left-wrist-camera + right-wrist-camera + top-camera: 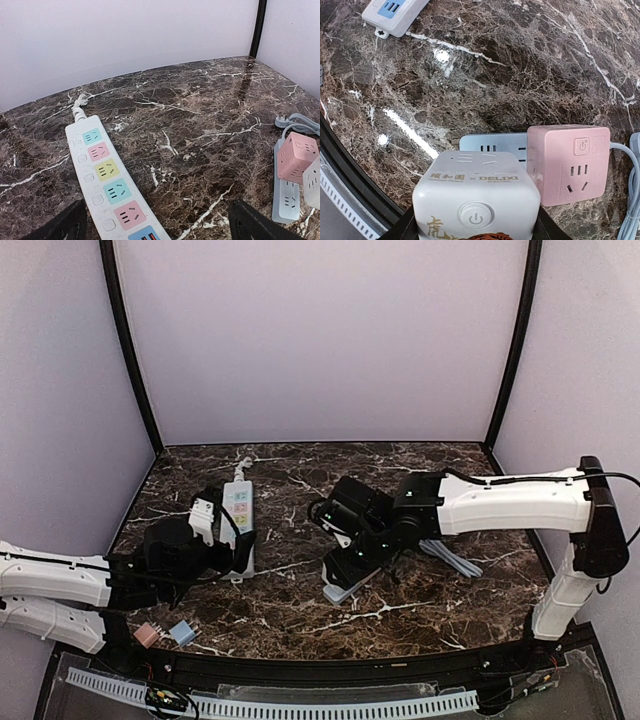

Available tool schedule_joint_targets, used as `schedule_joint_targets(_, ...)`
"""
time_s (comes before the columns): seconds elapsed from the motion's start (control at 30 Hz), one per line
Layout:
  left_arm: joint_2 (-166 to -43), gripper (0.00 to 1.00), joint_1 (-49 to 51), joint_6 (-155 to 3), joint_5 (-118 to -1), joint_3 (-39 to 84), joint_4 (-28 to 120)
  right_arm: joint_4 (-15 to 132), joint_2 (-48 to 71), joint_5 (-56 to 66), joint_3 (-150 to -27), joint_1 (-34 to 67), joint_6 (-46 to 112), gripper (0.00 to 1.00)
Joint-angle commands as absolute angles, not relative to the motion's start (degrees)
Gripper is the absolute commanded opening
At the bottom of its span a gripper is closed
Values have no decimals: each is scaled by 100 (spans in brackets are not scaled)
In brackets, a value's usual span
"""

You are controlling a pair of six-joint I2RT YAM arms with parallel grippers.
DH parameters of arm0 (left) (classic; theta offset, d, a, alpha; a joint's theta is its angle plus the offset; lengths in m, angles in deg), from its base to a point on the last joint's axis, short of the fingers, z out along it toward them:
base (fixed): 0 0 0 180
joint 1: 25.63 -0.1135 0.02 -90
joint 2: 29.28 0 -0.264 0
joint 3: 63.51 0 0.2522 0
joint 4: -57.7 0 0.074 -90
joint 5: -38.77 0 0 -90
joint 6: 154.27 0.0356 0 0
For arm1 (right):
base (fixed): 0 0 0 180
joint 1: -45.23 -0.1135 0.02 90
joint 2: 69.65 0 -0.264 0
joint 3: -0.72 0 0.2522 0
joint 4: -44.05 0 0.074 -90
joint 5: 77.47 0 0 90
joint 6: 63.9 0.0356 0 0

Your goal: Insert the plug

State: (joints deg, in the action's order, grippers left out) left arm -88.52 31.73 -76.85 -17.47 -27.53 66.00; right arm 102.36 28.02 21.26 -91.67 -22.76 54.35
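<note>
My right gripper (476,231) is shut on a white cube plug adapter (476,195), a black finger on each side of it. The cube hangs over the near end of a grey-blue power strip (492,143). Its prongs are hidden, so I cannot tell whether they touch the sockets. A pink cube adapter (568,162) sits on the same strip just to the right. In the top view the right gripper (355,555) is at mid table above the strip (345,590). My left gripper (160,227) stands open, low over the table.
A long white power strip (105,180) with coloured sockets lies at the left, its near end between the left fingers (65,225). A grey cable (450,558) coils to the right of the grey strip. Small pink (147,633) and blue (182,631) cubes sit near the front left edge.
</note>
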Motion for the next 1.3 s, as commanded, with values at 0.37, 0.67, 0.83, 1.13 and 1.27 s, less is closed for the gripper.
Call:
schedule_joint_targets(0.37,-8649,99,3136,-7618,-1684,-2905,6389,10071,3186,2216,-9363,-2316,5481,0)
schedule_joint_targets(0.67,-8605,99,3141,-7615,-1686,-2932,6381,9939,3246,2315,-9298,-2259,5500,0)
schedule_joint_targets(0.83,-8594,99,3137,-7616,-1681,-2930,6382,9894,3291,2306,-9267,-2225,5501,0)
schedule_joint_targets(1.13,-8552,99,3139,-7605,-1660,-2938,6360,9967,3425,2445,-9266,-2210,5676,0)
schedule_joint_targets(1.27,-8500,99,3139,-7605,-1660,-2956,6352,10030,3436,2507,-9267,-2210,5804,0)
